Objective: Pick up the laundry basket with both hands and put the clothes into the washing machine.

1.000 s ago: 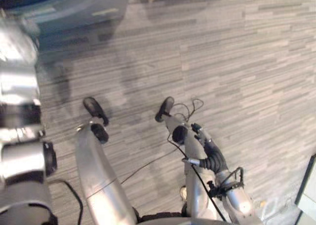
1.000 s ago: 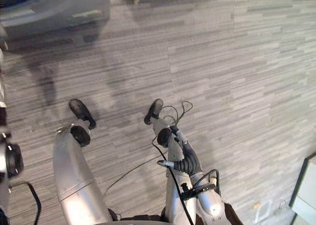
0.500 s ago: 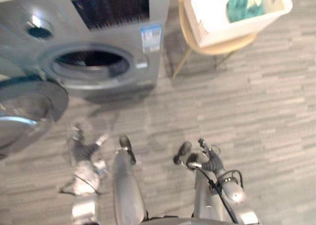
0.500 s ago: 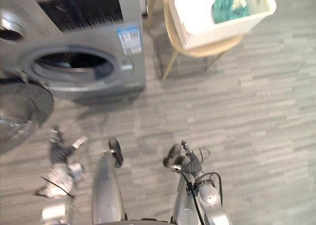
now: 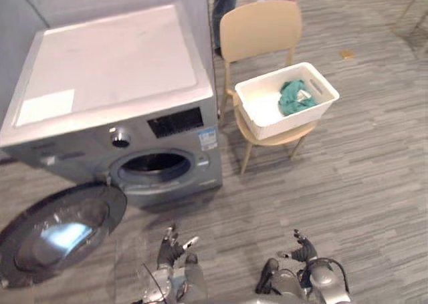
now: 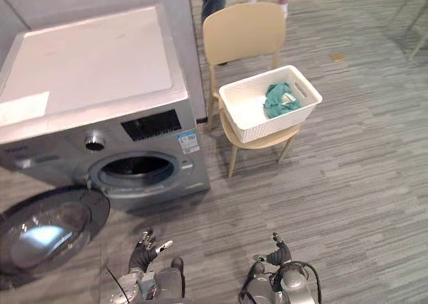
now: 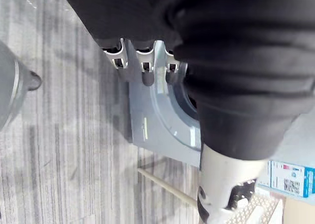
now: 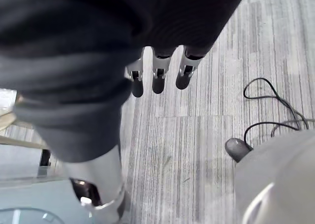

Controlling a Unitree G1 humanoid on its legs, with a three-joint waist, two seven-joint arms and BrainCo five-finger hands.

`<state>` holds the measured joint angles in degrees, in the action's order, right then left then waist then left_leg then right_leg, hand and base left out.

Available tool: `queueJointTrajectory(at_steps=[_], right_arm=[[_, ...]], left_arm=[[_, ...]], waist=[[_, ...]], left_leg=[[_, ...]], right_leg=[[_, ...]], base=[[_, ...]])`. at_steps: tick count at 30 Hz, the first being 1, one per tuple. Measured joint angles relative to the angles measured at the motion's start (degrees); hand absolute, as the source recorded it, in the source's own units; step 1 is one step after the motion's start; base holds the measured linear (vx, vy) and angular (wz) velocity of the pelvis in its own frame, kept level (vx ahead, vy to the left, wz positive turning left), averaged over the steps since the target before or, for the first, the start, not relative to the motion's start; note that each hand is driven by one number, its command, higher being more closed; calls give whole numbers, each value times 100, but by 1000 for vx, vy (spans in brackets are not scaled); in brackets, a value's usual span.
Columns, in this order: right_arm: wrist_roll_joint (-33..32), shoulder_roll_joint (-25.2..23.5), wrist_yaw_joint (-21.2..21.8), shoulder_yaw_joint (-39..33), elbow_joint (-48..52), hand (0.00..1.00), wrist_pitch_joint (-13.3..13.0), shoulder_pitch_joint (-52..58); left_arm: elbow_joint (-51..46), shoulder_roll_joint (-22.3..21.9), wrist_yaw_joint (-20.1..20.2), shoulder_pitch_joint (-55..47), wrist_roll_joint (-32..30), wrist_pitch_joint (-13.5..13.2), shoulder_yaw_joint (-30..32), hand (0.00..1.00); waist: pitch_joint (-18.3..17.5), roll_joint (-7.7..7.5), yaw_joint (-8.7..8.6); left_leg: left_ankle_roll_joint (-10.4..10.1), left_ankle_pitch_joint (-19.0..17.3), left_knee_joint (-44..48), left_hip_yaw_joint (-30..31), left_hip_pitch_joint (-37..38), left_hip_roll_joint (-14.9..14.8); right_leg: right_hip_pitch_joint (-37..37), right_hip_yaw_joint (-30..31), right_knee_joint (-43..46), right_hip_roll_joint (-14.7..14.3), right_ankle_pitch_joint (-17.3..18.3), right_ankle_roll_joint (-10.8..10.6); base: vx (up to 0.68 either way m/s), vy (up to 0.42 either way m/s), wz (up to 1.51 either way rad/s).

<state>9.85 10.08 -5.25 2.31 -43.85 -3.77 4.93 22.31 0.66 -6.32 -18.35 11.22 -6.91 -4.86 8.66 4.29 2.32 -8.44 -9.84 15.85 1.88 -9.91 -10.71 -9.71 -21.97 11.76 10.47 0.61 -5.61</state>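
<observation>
near the floor [image 5: 374, 184], left hand [image 5: 171, 248] and right hand [image 5: 304, 252] empty, fingers spread; gaze newly raised onto untouched laundry basket [image 5: 286, 121].

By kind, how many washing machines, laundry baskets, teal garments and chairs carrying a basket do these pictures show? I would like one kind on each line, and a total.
Washing machine: 1
Laundry basket: 1
Teal garment: 1
Chair carrying the basket: 1
Total: 4
</observation>
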Motion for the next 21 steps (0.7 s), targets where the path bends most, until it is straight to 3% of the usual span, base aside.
queueJointTrajectory(at_steps=[4, 5, 6, 8, 9, 10, 11, 14, 16, 17, 18, 19, 21], right_arm=[[-74, -432, -6, -42, 18, 0, 37, 14], [-83, -479, -12, -11, 38, 0, 42, -31], [-85, -486, -15, 14, 59, 0, 44, -61], [-152, -499, -73, 60, 283, 0, 66, -80], [-179, -517, -83, 55, 424, 0, 75, -87], [-252, -506, -99, 35, 579, 0, 73, -53], [-254, -503, -115, 17, 705, 0, 69, 1], [-255, -508, -115, -12, 848, 0, 51, 67], [-250, -509, -120, -13, 962, 0, 29, 55], [-248, -513, -121, -13, 987, 0, 30, 47], [-247, -527, -123, -17, 1023, 0, 34, 69], [-244, -485, -122, -17, 1032, 0, 58, 20], [-246, -333, -122, -17, 1145, 0, 68, 34]], left_arm=[[400, 308, 9, 382, -496, 11, -148, 0], [435, 366, 9, 376, -603, 18, -140, 0], [464, 401, 6, 371, -648, 42, -121, 0], [506, 311, 9, 346, -729, 106, -122, 0], [567, 289, 11, 348, -739, 154, -109, 0], [602, 270, 9, 326, -738, 172, -123, 0], [609, 279, 9, 328, -735, 172, -121, 0], [632, 305, -5, 370, -729, 169, -121, 0], [648, 309, -4, 445, -730, 171, -174, 0], [647, 311, -4, 472, -730, 172, -191, 0], [656, 324, -5, 495, -731, 177, -196, 0], [709, 217, -10, 617, -732, 228, -192, 0], [682, 3, -9, 643, -731, 227, -225, 0]], waist=[[-63, -151, -18], [-62, -171, -38], [-60, -178, -51], [-55, -158, -69], [-47, -162, -77], [-38, -140, -151], [-24, -76, -157], [-127, -117, -134], [-149, -147, -128], [-206, -263, -129], [-226, -376, -122], [-213, -174, -116], [-229, -13, -158]], left_leg=[[268, -253, 347, -755, 103, 159], [328, -401, 494, -1020, 113, 136], [389, -454, 563, -1208, 113, 112], [495, -410, 375, -1808, 246, -101], [523, -386, 336, -2017, 298, -125], [519, -350, 285, -2275, 427, -198], [482, -327, 288, -2504, 498, -329], [335, -241, 301, -2815, 466, -616], [113, -120, 319, -3028, 434, -924], [7, -72, 347, -3086, 414, -1031], [-259, -53, 469, -3150, 416, -1191], [-436, 25, 478, -3185, 471, -1551], [-509, 296, 268, -3227, 639, -1829]], right_leg=[[-89, 1077, -536, 16, -605, 66], [-204, 1093, -556, 20, -775, 61], [-285, 958, -615, 15, -993, 132], [-336, 635, -1041, -108, -1570, 564], [-416, 170, -590, -26, -1177, 635], [-448, -241, 139, 85, -460, 691], [-433, -429, 580, 156, -91, 698], [-362, -539, 1086, 518, 258, 569], [-341, -601, 1257, 1001, 338, 547], [-312, -633, 1148, 1190, 249, 574], [-211, -656, 924, 1331, -44, 251], [-220, -776, 971, 997, 223, -169], [-370, -862, 1448, 795, 677, -376]], base=[[-38, 286, -88], [-95, 160, -127], [-127, 115, -122], [-152, 57, -126], [-194, 21, -129], [-220, -3, -123], [-160, 3, -104], [-99, -175, -80], [-53, -348, -81], [-4, -373, -74], [32, -603, -82], [52, -606, -67], [75, -432, -50]])
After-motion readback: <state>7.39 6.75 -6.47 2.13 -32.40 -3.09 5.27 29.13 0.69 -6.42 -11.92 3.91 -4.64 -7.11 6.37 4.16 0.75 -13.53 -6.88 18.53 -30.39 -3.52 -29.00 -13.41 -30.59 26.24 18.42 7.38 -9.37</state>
